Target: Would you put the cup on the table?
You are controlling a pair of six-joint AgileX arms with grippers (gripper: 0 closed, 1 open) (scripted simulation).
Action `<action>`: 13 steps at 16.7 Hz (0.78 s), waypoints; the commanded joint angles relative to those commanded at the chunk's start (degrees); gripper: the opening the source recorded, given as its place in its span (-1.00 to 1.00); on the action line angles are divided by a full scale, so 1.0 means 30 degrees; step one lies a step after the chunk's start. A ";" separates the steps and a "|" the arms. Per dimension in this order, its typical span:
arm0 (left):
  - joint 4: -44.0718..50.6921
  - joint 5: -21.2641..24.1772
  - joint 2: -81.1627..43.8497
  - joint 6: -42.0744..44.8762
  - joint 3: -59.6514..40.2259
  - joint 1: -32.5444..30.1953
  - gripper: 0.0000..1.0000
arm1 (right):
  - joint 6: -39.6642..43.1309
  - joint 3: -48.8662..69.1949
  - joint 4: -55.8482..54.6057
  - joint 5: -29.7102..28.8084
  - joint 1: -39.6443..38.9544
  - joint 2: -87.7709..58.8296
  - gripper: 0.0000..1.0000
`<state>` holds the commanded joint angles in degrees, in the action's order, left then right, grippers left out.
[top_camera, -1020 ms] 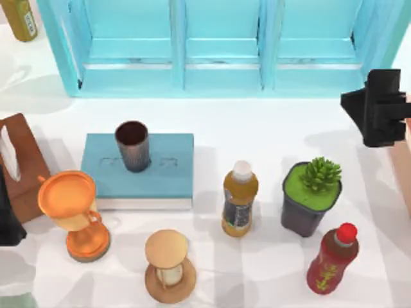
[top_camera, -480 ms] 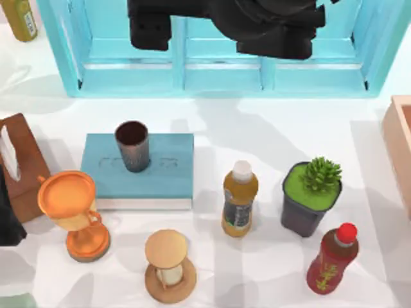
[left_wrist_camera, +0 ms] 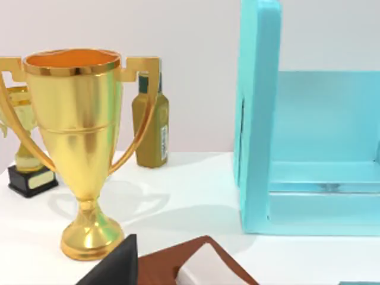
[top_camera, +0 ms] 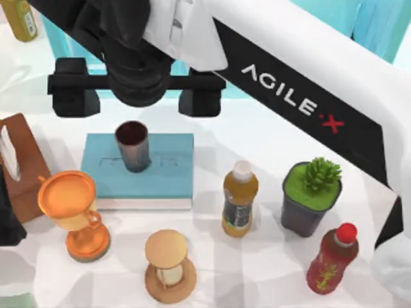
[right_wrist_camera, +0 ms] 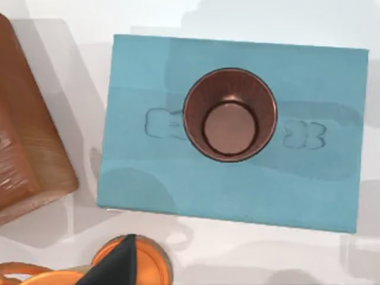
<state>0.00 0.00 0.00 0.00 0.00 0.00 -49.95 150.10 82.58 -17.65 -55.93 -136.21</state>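
The cup [top_camera: 132,146], a dark reddish-brown ribbed tumbler, stands upright on a flat teal slab [top_camera: 168,174] at the left-middle of the white table [top_camera: 257,147]. My right arm reaches across from the right. Its gripper [top_camera: 136,96] hangs open just behind and above the cup, with the two black fingers [top_camera: 72,96] spread wide on either side. From the right wrist view I look straight down into the cup [right_wrist_camera: 230,114], centred on the slab [right_wrist_camera: 178,178]. My left arm [top_camera: 8,218] stays parked at the left edge.
An orange goblet [top_camera: 70,208] and a tan hourglass piece [top_camera: 168,264] stand in front of the slab. A brown tissue box [top_camera: 22,163] is to its left. To the right are a yellow bottle [top_camera: 239,199], a potted plant [top_camera: 313,196] and a red bottle [top_camera: 332,256]. A teal cabinet [top_camera: 376,25] lines the back.
My right arm has swung from the right edge across the back cabinet to above the cup. The cup and the other objects have not moved.
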 joint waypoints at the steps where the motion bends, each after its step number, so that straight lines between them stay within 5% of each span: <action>1: 0.0000 0.0000 0.0000 0.0000 0.0000 0.0000 1.00 | -0.0382 0.0735 0.0397 -0.0438 -0.0100 -0.0865 1.00; 13: 0.0000 0.0000 0.0000 0.0000 0.0000 0.0000 1.00 | -0.1648 0.3574 0.1561 -0.2089 -0.0144 -0.3804 1.00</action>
<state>0.00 0.00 0.00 0.00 0.00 0.00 -54.90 160.83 87.27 -23.91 -56.36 -147.63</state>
